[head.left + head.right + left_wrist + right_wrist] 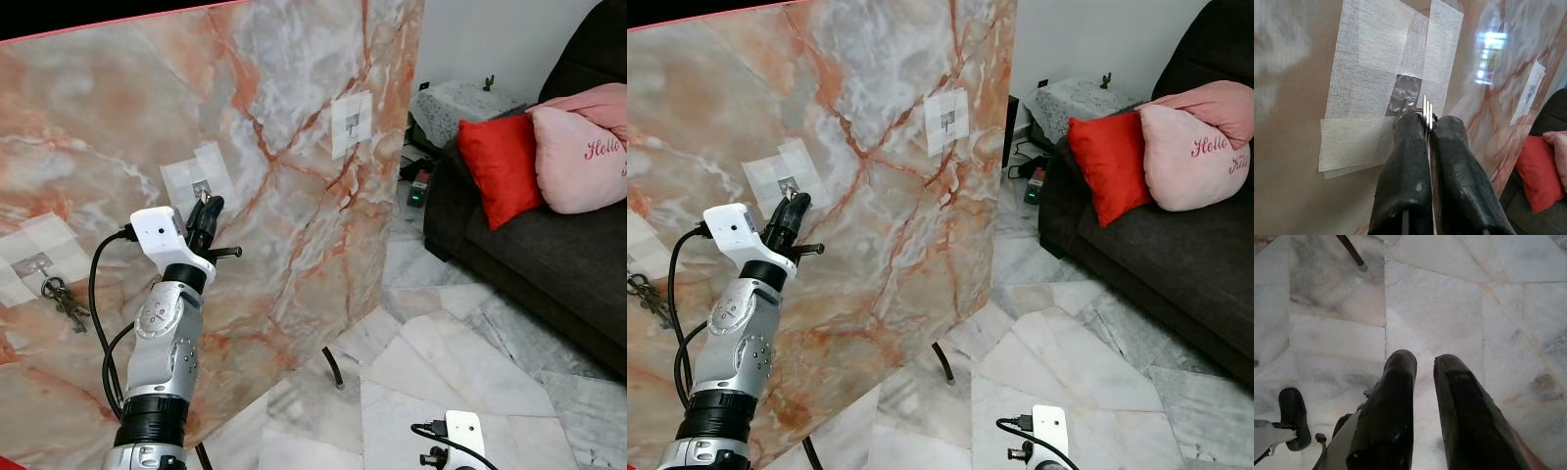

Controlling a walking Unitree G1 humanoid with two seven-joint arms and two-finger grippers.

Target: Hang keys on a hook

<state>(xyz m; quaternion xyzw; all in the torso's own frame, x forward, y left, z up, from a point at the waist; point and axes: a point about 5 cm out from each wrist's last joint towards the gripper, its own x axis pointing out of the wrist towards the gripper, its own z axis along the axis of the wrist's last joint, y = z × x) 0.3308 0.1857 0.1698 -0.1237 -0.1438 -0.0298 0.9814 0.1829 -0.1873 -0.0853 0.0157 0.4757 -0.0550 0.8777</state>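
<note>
The left gripper point(1426, 128) has its fingers pinched shut on a metal key ring point(1426, 110), held against the wire hook point(1403, 105) on the middle taped patch point(201, 176) of the marble board point(294, 117). Judged from this, the ring meets the hook but is not yet released, so seating and letting go remain. A bunch of keys point(62, 299) already hangs near the board's left edge; the right gripper point(1422, 369) hangs idle over the floor, fingers slightly apart and empty.

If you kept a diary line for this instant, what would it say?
left gripper: shut on silver key ring, at middle taped metal hook | marble-pattern board upright | right gripper: idle above floor, jaws open
</note>
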